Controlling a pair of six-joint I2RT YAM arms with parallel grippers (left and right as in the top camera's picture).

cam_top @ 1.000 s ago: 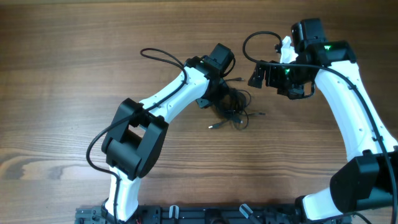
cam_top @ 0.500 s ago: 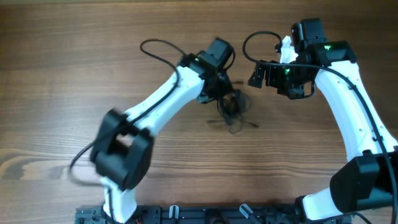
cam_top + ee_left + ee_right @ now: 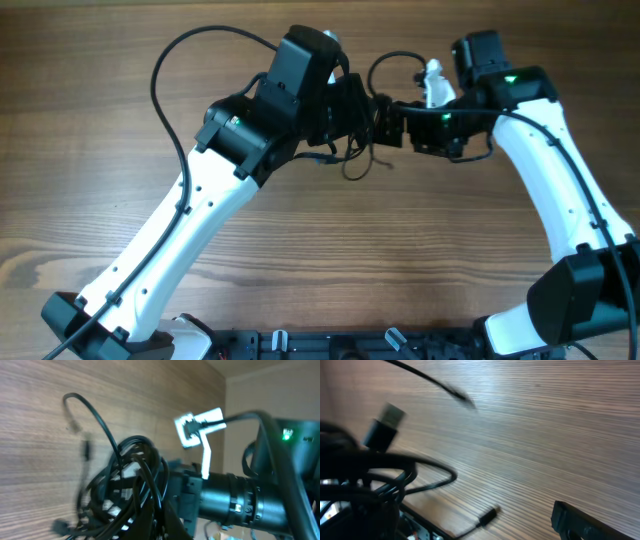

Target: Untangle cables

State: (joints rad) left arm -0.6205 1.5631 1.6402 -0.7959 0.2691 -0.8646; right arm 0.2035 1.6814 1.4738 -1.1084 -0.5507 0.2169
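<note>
Two grippers sat nose to nose above the middle of the bench (image 3: 100, 220); left gripper (image 3: 364, 112) clamped the cables (image 3: 136, 471), tangle dangling; right gripper (image 3: 393, 114), wide open.

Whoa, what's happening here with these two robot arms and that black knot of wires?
Two robot arms are working on a tangle of thin black cables. The left gripper seems to hold the bundle lifted off the wooden table, with loose ends and a plug sticking out. The right gripper sits right beside the knot; its jaws are open and haven't closed on a strand. Nothing is untangled yet.
</note>
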